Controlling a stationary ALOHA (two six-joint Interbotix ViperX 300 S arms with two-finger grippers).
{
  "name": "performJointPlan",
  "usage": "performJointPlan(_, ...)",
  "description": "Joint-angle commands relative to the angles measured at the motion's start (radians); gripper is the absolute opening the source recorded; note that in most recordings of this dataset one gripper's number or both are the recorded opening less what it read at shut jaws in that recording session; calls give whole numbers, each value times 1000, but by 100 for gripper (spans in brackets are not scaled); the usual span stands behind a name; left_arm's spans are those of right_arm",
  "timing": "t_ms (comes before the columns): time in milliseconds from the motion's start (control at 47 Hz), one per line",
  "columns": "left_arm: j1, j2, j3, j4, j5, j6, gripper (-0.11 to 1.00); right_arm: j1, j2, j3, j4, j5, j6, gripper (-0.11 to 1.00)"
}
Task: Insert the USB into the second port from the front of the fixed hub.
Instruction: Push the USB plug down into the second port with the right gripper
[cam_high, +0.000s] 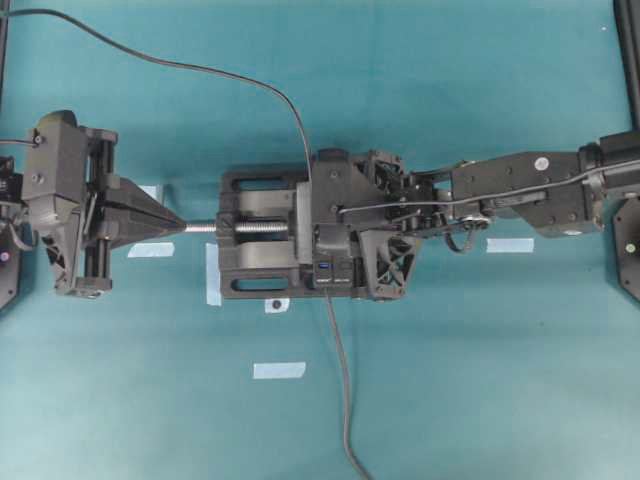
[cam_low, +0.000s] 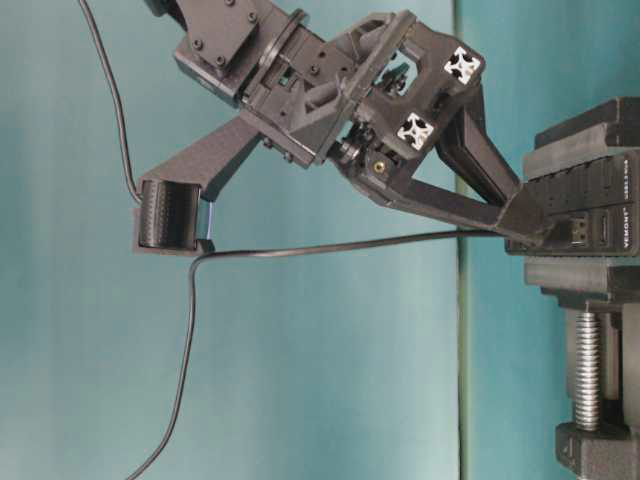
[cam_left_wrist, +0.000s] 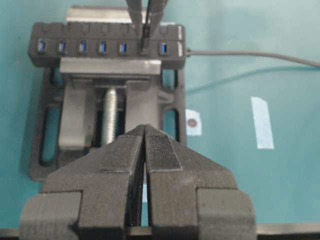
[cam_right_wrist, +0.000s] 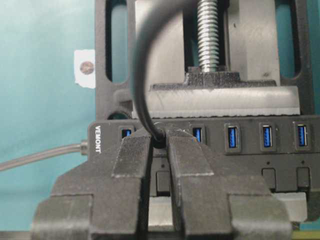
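Tabletop (cam_high: 480, 400): teal, flat, dotted with pale blue tape strips; the black screw vise (cam_high: 262, 248) sits at its middle.
Fixed hub (cam_right_wrist: 280, 150): long black bar clamped in the vise, blue ports in a row on its face, white print at the end nearest its own dark lead (cam_right_wrist: 35, 156).
Right fingers (cam_right_wrist: 155, 155): pressed narrowly together on the USB (cam_right_wrist: 159, 136), tips right down at the hub's face.
USB: small black plug pinched between the right fingertips, standing at the slot just past the one beside the white print.
Second port: directly under the right fingertips, covered by plug and fingers; how deep the plug sits cannot be told.
Neighbouring ports: one blue slot (cam_right_wrist: 126, 133) shows on the printed side of the right fingers, four more (cam_right_wrist: 232, 136) on the other side.
Thin cable (cam_right_wrist: 142, 60): rises from the plug between the right fingers, arcs over the vise screw (cam_right_wrist: 209, 35) and away across the tabletop.
Left fingers (cam_left_wrist: 145, 145): closed flat against each other, holding nothing, well apart from the hub, tips aimed at the end of the vise screw.
View from the left fingers: the right fingers (cam_left_wrist: 145, 22) come down on the port one in from the lead end.
Tape mark with a dark dot (cam_left_wrist: 193, 122): on the tabletop beside the vise base, between the left fingers and the hub's lead.
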Motion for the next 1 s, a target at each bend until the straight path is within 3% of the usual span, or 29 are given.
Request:
performJointPlan(0,0,-5,-12,2,-8,0,0,5,-2,-5,5,3,9,7)
performJointPlan(978,0,-2,-12,2,-8,0,0,15,31,14,8,17,44,7)
